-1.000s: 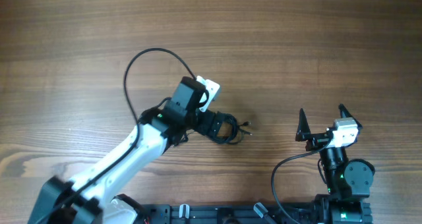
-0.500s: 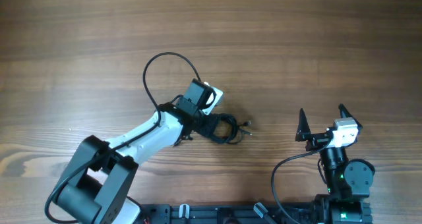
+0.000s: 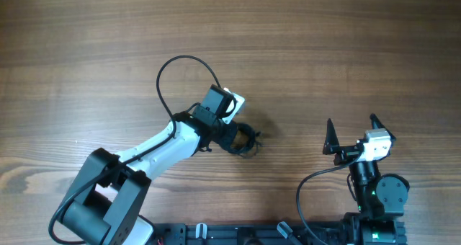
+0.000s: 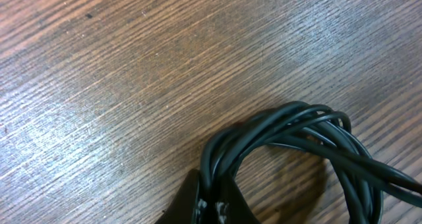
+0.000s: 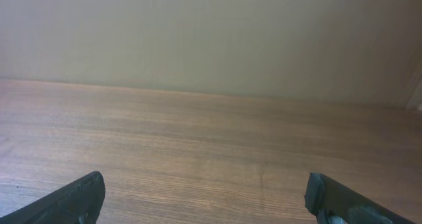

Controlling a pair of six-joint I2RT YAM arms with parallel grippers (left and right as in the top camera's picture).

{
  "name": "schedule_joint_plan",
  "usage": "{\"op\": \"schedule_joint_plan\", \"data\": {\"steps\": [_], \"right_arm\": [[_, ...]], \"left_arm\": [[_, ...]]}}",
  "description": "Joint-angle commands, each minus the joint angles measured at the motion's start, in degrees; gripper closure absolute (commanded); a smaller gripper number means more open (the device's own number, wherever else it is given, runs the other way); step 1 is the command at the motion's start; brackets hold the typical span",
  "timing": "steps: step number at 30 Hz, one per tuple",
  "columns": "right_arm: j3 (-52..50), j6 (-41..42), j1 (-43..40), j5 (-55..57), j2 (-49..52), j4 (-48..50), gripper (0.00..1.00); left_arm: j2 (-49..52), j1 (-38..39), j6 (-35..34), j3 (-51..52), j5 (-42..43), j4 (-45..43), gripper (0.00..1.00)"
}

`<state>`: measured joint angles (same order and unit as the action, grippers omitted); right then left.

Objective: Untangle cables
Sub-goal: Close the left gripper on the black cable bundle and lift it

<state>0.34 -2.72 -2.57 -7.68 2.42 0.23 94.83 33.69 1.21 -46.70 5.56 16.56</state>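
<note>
Left gripper (image 3: 233, 136) was pinched shut on cables (image 4: 264, 126) coiled just ahead; right gripper (image 3: 351, 124) gaped wide, empty.

No legible text, label, brand, number or sign appears in any view. The black sheathing of the cables (image 4: 277, 122) and the wood-grain tabletop (image 4: 132, 66) bear no readable marking.
</note>
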Motion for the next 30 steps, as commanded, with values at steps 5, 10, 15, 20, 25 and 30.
{"op": "schedule_joint_plan", "data": {"steps": [5,10,15,20,25,30], "right_arm": [[-0.02,-0.28,-0.31,-0.68,0.11,0.31,0.0],[-0.02,-0.28,-0.31,-0.68,0.11,0.31,0.0],[-0.02,-0.31,-0.31,-0.68,0.11,0.31,0.0],[-0.02,-0.28,-0.31,-0.68,0.11,0.31,0.0],[-0.04,-0.33,-0.31,-0.68,0.11,0.31,0.0],[-0.02,-0.28,-0.31,-0.68,0.11,0.31,0.0]], "left_arm": [[-2.4,0.17,-8.31,-0.59,-11.47,-0.17,0.96],[-6.05,0.17,-18.08,-0.57,-18.56,0.83,0.96],[-7.85,0.17,-24.15,-0.57,-19.37,1.25,0.96],[-7.87,0.17,-32.04,-0.57,-19.34,4.02,0.96],[-9.27,0.17,-31.74,-0.57,-19.34,7.41,0.96],[-14.27,0.17,-25.94,-0.57,-19.34,9.73,0.96]]}}
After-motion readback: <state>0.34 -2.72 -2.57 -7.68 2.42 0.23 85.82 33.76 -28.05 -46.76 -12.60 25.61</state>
